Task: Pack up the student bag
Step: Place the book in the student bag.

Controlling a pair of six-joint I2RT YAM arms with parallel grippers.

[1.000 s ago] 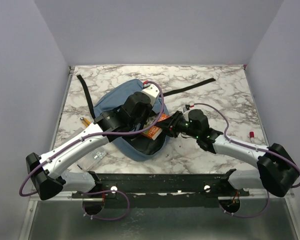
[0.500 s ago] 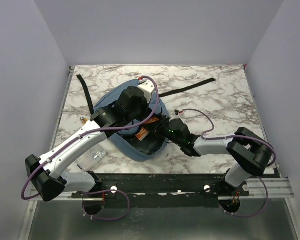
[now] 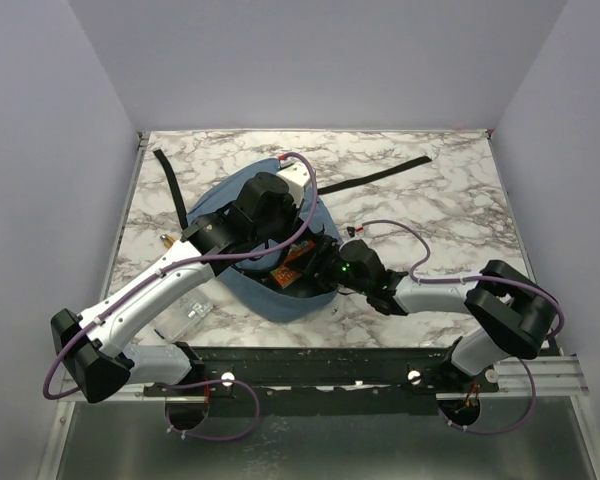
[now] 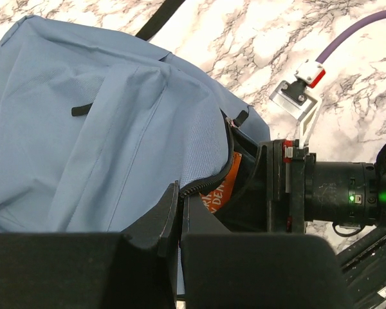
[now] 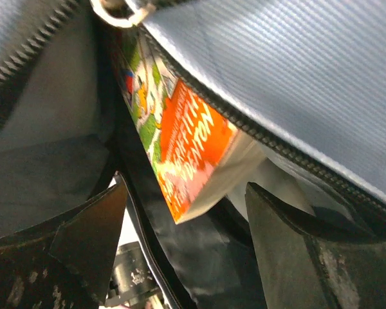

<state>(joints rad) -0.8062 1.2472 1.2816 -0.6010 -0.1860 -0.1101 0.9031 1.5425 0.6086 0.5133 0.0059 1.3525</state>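
Note:
The student bag [image 3: 218, 207] lies on the marble table, dusty blue, with its zip mouth open toward the right. My left gripper [image 4: 179, 193] is shut on the bag's zip edge and holds the mouth up. An orange picture book [image 5: 180, 138] sits slanted inside the opening, also seen as an orange sliver [image 4: 222, 191] under the zip. My right gripper [image 5: 183, 212] is inside the bag mouth, open, its fingers on either side of the book's lower corner without touching it. From above, the right wrist [image 3: 352, 265] reaches into the bag.
A black strap [image 3: 375, 172] trails across the far table and another black strap [image 3: 170, 185] lies at the far left. A clear plastic case [image 3: 190, 315] and a pencil [image 3: 167, 240] lie left of the bag, near the left arm.
My right gripper has carried the book further down into the bag's mouth, then opened and let go of it. The left gripper kept its hold on the zip edge.

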